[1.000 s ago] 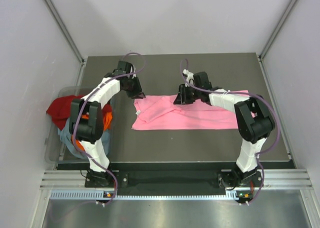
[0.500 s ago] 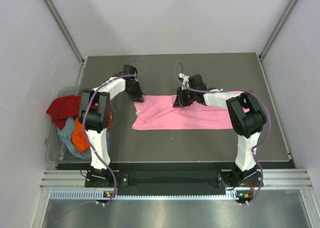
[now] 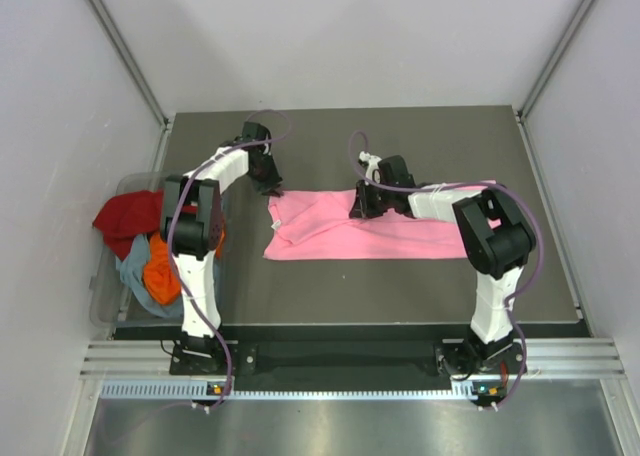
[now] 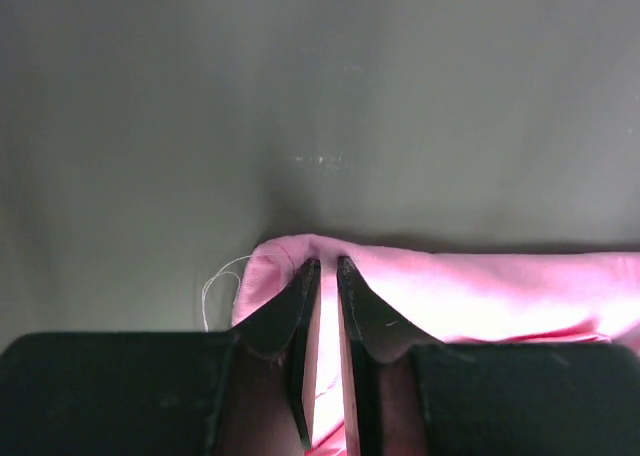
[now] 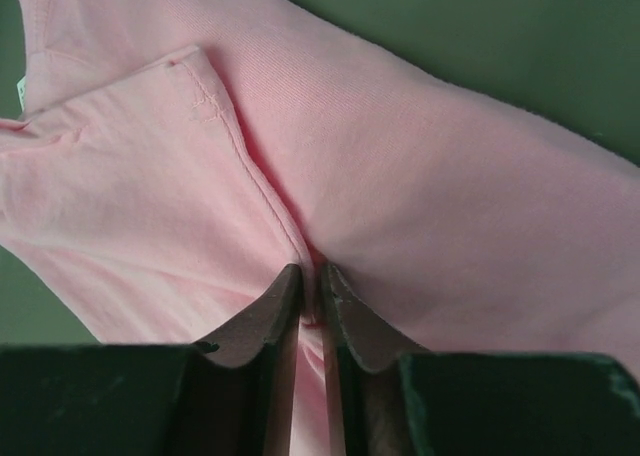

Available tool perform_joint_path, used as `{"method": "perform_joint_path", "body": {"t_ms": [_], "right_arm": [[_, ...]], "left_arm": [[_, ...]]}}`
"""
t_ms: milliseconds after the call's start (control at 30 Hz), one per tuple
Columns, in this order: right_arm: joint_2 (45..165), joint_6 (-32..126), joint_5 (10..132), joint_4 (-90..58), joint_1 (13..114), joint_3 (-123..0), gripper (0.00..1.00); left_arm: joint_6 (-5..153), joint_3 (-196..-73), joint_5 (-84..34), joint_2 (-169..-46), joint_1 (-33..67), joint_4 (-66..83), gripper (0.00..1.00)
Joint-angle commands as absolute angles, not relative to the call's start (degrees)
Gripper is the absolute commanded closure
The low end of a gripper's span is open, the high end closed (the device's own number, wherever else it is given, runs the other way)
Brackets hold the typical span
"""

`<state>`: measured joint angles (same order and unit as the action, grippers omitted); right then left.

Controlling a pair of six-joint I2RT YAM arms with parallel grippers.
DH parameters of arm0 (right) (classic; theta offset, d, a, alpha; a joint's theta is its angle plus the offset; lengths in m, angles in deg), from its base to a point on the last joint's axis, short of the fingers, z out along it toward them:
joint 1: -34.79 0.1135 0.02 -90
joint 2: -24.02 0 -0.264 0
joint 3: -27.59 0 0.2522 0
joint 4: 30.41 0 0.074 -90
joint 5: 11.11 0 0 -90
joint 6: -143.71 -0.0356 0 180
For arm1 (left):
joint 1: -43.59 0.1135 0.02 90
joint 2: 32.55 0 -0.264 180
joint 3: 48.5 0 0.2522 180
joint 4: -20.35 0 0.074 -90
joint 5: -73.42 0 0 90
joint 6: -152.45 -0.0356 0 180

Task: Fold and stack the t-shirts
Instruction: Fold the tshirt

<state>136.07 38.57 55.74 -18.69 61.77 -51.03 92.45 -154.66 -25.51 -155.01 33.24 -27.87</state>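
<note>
A bright pink t-shirt (image 3: 380, 234) lies partly folded across the middle of the dark table. My left gripper (image 3: 271, 186) is at its far left corner. In the left wrist view its jaws (image 4: 323, 266) stand narrow, with the pink hem (image 4: 480, 286) lying beneath them. My right gripper (image 3: 361, 207) sits on the shirt near the middle, in from its far edge. Seen from the right wrist, that gripper (image 5: 310, 272) is shut on a raised fold beside a sleeve seam (image 5: 215, 101). Dark red (image 3: 125, 216), orange (image 3: 160, 276) and grey-blue (image 3: 130, 264) t-shirts lie heaped at the left.
A clear plastic bin (image 3: 108, 311) off the table's left edge holds the heaped shirts. A loose white thread (image 4: 215, 281) hangs from the pink corner. Bare table (image 3: 400, 286) lies in front of the pink shirt, and more (image 3: 440, 141) behind it. Grey walls enclose three sides.
Both sets of jaws have narrowed onto the pink cloth, the right more than the left. Both arms have stretched lower over the table, with the left gripper staying at the shirt's far edge and the right one in from it.
</note>
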Motion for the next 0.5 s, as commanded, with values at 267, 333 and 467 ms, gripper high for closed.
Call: {"method": "perform_joint_path", "body": {"t_ms": [267, 333, 467], "right_arm": [[132.7, 39.0, 57.3, -12.2, 62.5, -60.0, 0.67], [134.8, 39.2, 56.7, -11.9, 62.5, -61.7, 0.72], [138.9, 39.0, 56.0, -11.4, 62.5, -66.7, 0.79]], "left_arm": [[90.8, -158.7, -26.1, -149.2, 33.9, -27.9, 0.8], [91.3, -157.6, -27.7, -147.7, 33.8, -26.6, 0.8], [92.2, -153.3, -29.5, -146.3, 33.4, -22.9, 0.8]]}}
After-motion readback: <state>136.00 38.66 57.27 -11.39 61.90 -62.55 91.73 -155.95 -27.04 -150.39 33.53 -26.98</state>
